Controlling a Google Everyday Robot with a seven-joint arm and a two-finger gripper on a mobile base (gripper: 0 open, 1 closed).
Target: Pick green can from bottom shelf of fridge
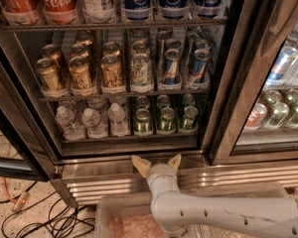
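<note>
The hand (pixel 157 163) sits low in front of the fridge (pixel 227 83), against its steel base strip, with both fingers spread wide and nothing between them. The green can (pixel 166 119) stands above and beyond the hand on the bottom shelf (pixel 114 139), among other green cans, with water bottles (pixel 92 121) up to the left.
</note>
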